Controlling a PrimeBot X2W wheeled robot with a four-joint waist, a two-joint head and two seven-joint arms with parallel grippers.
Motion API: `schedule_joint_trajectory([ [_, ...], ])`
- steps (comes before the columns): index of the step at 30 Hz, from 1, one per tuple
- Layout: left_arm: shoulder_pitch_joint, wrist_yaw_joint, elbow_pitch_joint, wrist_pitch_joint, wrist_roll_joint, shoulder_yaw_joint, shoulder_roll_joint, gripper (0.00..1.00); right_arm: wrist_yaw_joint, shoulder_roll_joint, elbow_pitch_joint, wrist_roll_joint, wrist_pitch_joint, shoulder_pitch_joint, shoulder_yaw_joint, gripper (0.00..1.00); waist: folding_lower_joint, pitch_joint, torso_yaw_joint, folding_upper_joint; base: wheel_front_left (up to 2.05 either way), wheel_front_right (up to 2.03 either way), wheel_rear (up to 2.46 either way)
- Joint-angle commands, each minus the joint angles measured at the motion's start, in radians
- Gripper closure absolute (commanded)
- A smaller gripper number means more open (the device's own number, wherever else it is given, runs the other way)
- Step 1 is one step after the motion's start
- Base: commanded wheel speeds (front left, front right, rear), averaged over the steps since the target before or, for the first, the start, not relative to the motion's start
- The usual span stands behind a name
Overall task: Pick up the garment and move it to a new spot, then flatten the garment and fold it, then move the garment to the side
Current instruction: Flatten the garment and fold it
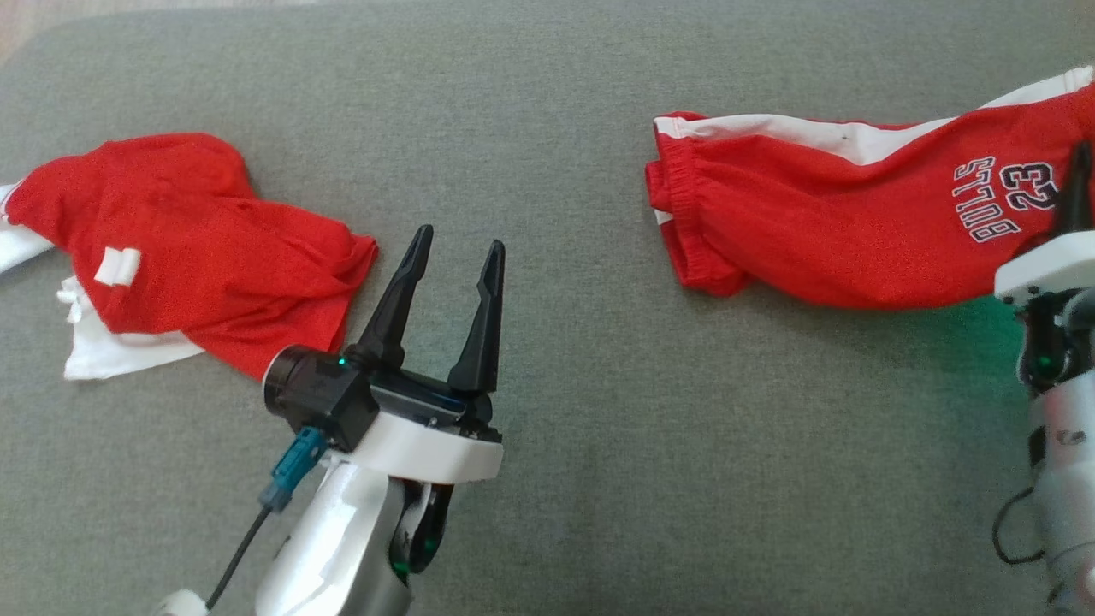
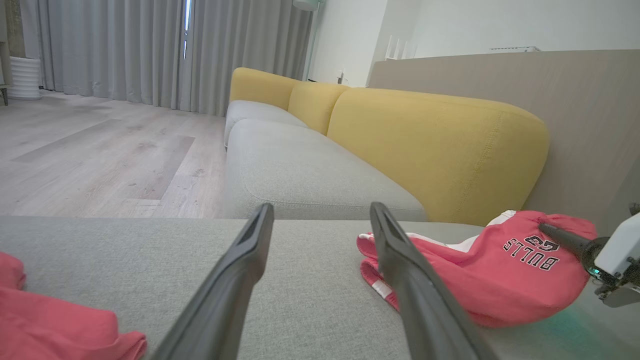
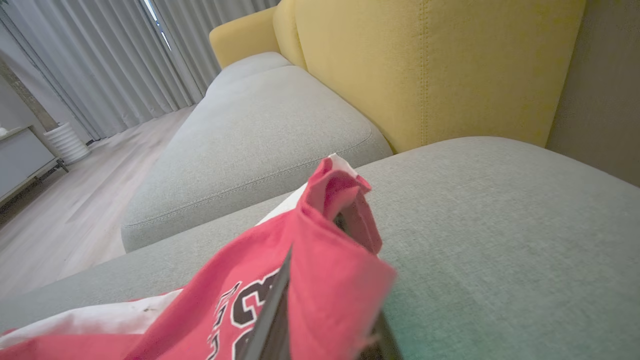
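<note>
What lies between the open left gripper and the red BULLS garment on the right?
Nothing; the stretch is bare grey cushion, as the head view shows, from the left gripper to the red BULLS garment.

Below everything, grey cushion (image 1: 582, 445), flat and wide. On its left part, crumpled red cloth (image 1: 197, 248) with white under it. Behind, grey sofa seat (image 2: 300, 170) with yellow backs (image 2: 440, 145); just beside these, beige panel (image 2: 575, 110). Further away, wood floor (image 2: 100, 160) and grey curtains (image 2: 125, 50).
</note>
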State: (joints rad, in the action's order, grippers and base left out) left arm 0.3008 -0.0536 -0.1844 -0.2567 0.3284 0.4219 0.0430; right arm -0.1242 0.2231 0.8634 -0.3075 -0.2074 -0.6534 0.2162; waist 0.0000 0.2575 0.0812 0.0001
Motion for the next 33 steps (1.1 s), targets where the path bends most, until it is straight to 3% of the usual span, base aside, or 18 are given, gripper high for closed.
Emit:
schedule_joint_trajectory([
  [1, 0.015, -0.005, 0.028, -0.005, -0.010, -0.030, 0.007, 0.00, -0.007, -0.014, -0.044, 0.008, -0.011, -0.019, -0.019, 1.00, 0.0000, -0.002, 0.005, -0.0001, 0.00, 0.00, 0.00],
  [7, 0.006, -0.004, 0.015, -0.005, -0.009, -0.032, 0.007, 0.00, -0.007, -0.086, -0.098, 0.009, -0.008, -0.030, -0.078, 1.00, 0.0000, -0.033, 0.029, -0.0001, 0.00, 0.00, 0.00],
  [13, -0.008, 0.002, 0.010, -0.005, -0.001, -0.032, 0.007, 0.00, -0.007, -0.148, -0.151, -0.010, 0.023, -0.024, -0.201, 1.00, 0.0000, -0.065, 0.066, -0.0001, 0.00, 0.00, 0.00],
  [21, -0.025, 0.008, 0.009, -0.005, 0.006, -0.026, 0.007, 0.00, -0.007, -0.171, -0.138, -0.041, 0.054, -0.005, -0.354, 1.00, 0.0000, -0.078, 0.113, -0.0001, 0.00, 0.00, 0.00],
  [33, -0.030, 0.012, 0.010, -0.005, 0.005, -0.031, 0.007, 0.00, -0.007, -0.173, 0.008, -0.141, 0.046, -0.016, -0.582, 1.00, 0.0000, -0.069, 0.130, -0.0001, 0.00, 0.00, 0.00],
])
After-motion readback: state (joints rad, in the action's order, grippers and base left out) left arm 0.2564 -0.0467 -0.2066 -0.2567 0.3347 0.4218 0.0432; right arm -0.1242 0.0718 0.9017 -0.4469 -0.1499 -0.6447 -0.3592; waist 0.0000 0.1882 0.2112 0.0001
